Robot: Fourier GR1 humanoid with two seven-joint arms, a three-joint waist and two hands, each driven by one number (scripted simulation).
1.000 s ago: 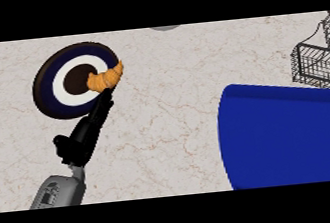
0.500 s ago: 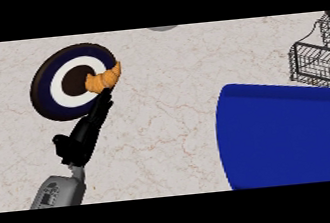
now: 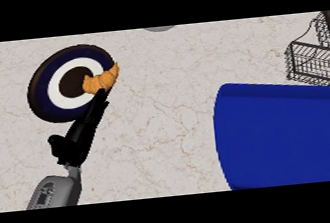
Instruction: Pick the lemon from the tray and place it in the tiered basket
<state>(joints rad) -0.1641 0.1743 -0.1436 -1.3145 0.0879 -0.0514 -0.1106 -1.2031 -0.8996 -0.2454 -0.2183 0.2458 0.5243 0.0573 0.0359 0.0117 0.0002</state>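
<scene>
**Lemon out of sight; left hand stretched to the plate**

On the blue tray (image 3: 289, 136) at the lower right of the head view, no lemon can be made out; the tray shows only a broad, plain blue surface with a raised edge along its top and left sides, and it runs out of the view at the right and bottom; where the lemon lies cannot be told from this view. Just above the tray's far right part stands the tiered basket (image 3: 317, 61), a dark wire frame cut off by the right edge; its lower wire rim sits close to the tray's upper edge, and whether the two touch cannot be told.

Well apart from both, at the upper left, a round plate (image 3: 44, 95) with dark blue and white rings and a dark centre lies flat on the pale marbled tabletop (image 3: 167, 103); a golden-brown croissant (image 3: 102, 80) rests on the plate's right side, reaching over its rim. The left hand (image 3: 88, 123) comes up from the lower left on its grey forearm; its black fingers are straight and released, holding nothing, and their tips reach the plate's right rim just under the croissant. A small grey object (image 3: 160, 28) is cut by the tabletop's far edge.
</scene>
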